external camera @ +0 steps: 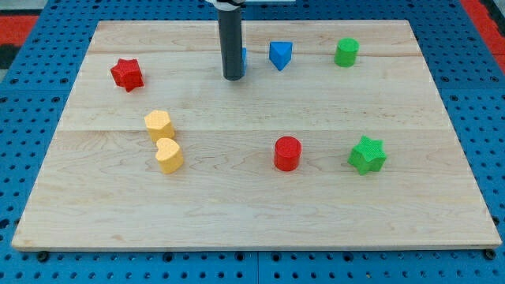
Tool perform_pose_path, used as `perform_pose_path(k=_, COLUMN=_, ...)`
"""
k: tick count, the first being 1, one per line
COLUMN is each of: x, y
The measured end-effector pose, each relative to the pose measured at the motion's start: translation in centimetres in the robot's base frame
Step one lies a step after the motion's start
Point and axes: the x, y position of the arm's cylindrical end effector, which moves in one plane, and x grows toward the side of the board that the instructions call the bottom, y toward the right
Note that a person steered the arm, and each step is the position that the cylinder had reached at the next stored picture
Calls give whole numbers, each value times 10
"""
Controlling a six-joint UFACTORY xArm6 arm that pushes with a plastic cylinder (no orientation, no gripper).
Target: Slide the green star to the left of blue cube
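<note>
The green star (367, 155) lies at the view's right, below the middle. The blue cube (243, 57) is near the view's top centre, almost wholly hidden behind my rod; only a thin blue edge shows. My tip (233, 77) rests on the board just in front of the blue cube, far to the upper left of the green star. A blue triangular block (280, 54) lies just right of the cube.
A green cylinder (346, 52) is at the top right. A red cylinder (287, 153) lies left of the green star. A red star (126, 73) is at upper left. Two yellow blocks (158, 125) (168, 155), the lower heart-shaped, sit left of centre on the wooden board (252, 213).
</note>
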Motion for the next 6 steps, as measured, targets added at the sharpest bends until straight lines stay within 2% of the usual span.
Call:
perform_pose_path(k=2, x=-6, y=29)
perform_pose_path(k=3, x=30, y=48)
perform_pose_path(k=5, x=86, y=232)
perform_pose_path(k=6, x=152, y=282)
